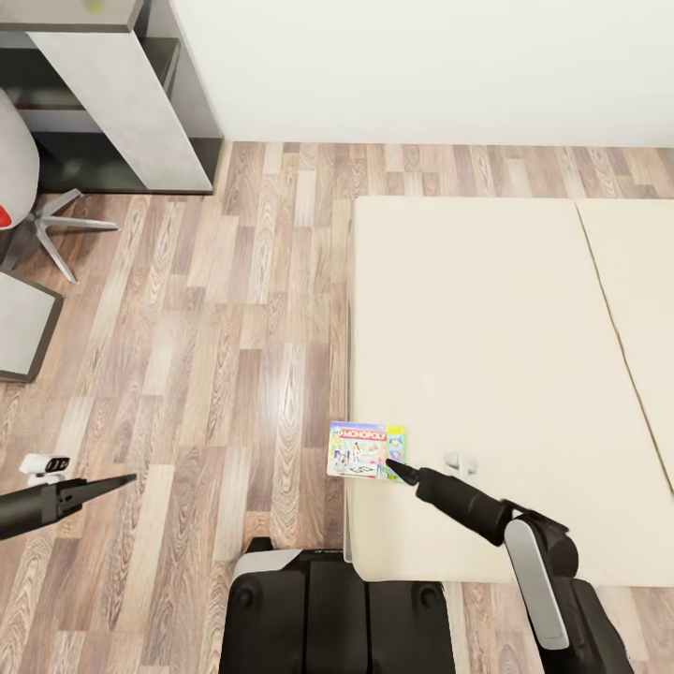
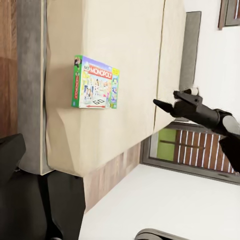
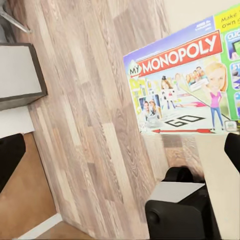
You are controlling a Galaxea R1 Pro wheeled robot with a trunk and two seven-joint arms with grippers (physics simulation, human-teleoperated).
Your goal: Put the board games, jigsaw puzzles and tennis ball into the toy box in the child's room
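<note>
Right hand (image 1: pixel 404 471) seemingly at Monopoly box (image 1: pixel 367 449)

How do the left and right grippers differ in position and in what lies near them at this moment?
The right gripper reaches over the bed, its tip at the Monopoly box; the left gripper hangs over bare wood floor, away from any toy. Both are dark and tapered, and neither holds anything.
</note>
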